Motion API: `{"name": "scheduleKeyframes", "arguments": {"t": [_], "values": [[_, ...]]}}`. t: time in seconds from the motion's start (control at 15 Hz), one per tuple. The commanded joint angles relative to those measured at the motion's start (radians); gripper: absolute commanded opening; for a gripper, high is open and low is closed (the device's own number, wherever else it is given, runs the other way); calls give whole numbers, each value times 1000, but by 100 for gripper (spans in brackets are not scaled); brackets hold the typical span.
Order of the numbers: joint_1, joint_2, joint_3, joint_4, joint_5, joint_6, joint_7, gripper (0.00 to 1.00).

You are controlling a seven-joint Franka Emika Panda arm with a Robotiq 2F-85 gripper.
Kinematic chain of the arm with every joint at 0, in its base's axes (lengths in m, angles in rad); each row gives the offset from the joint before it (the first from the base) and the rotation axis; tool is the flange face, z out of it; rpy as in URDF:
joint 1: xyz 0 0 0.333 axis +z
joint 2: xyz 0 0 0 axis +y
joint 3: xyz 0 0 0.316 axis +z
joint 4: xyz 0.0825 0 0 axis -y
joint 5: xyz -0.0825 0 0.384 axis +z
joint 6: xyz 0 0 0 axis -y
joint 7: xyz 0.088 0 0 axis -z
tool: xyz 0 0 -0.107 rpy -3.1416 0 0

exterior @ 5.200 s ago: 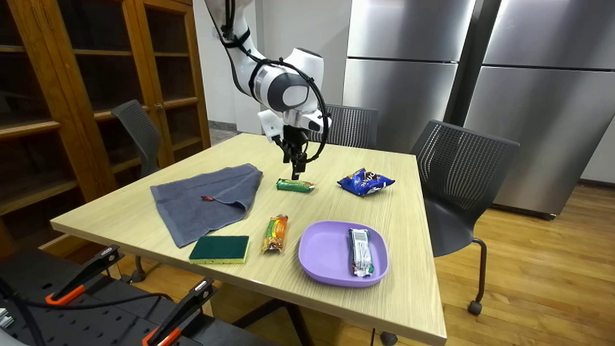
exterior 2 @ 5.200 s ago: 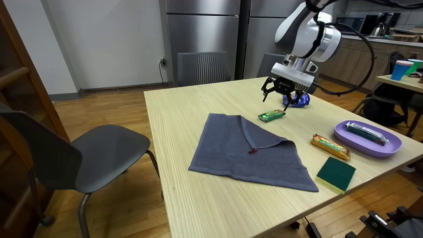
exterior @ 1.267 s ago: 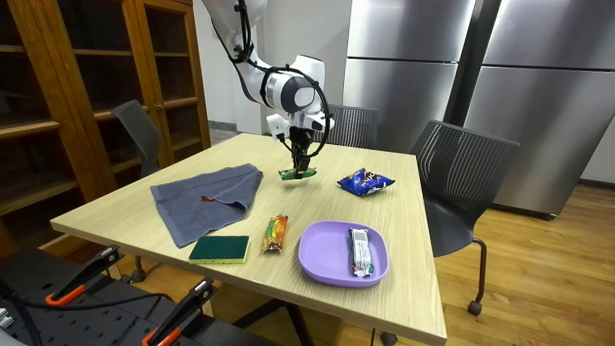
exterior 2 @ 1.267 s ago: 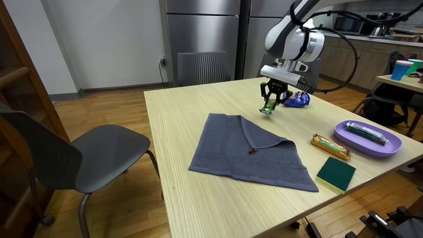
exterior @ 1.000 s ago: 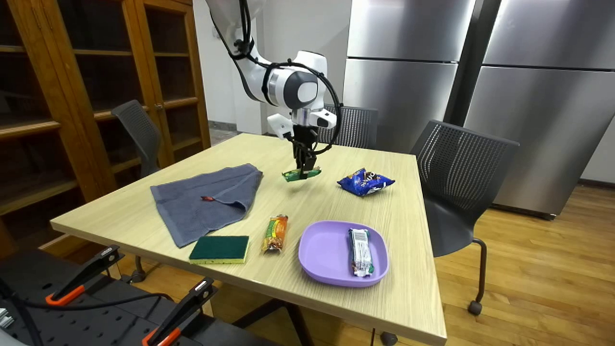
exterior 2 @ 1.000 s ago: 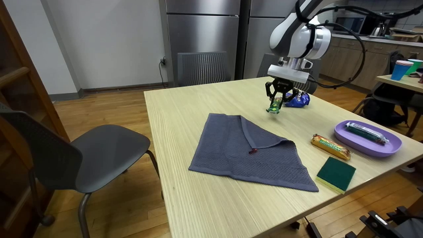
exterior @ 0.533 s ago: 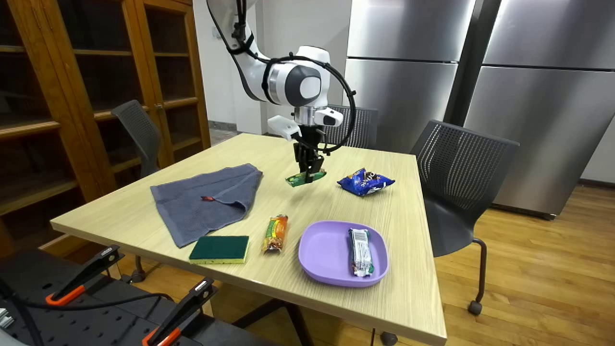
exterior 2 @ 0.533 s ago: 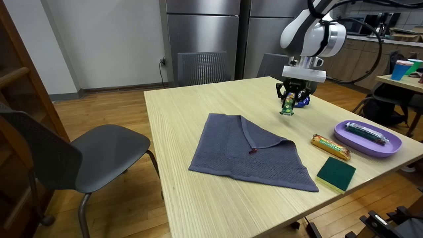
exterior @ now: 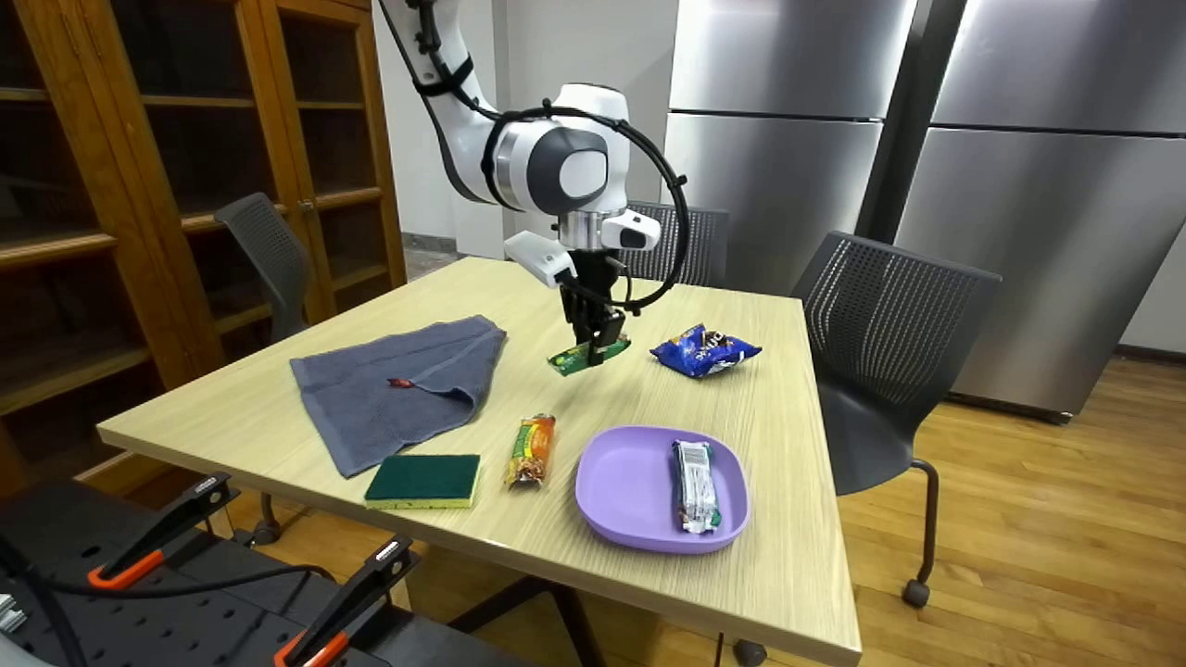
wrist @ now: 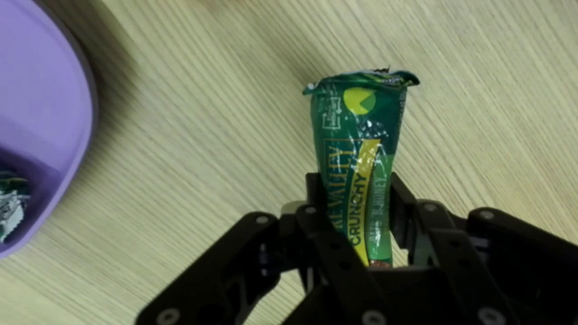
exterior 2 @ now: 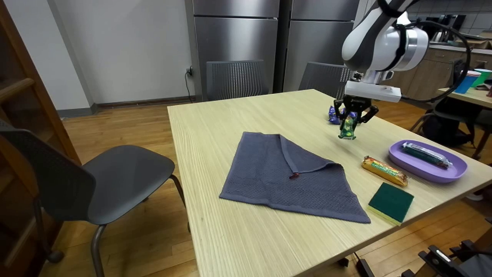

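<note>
A: Going left to right in the wrist view, what is inviting trouble?

B: At left, the plate (wrist: 49, 85) is presenting a raised wall, so a low pass could be catching there. Right of centre, the gripper (wrist: 354, 185) is holding the green bar (wrist: 359, 122) clamped near its middle, above the table (wrist: 203, 135); too tight a squeeze could be crumbling it, too loose could be letting the slick wrapper slide.

A: And textures?

B: In an exterior view, a waffled towel (exterior 2: 284, 192) is spreading near centre, a glossy orange bar (exterior 2: 384, 171) is lying at right, and a square, coarse-topped sponge (exterior 2: 391, 202) is sitting at lower right.
</note>
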Motion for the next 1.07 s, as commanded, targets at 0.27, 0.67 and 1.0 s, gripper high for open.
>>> {"name": "scheduleKeyframes", "arguments": {"t": [0.27,0.67,1.0], "values": [[-25,-147,7,-212,-26,110,-93,11],[-63,-192,-23,-247,-92,84,-189,11],[-101,-193,-53,-244,-169,79,-265,11]]}}
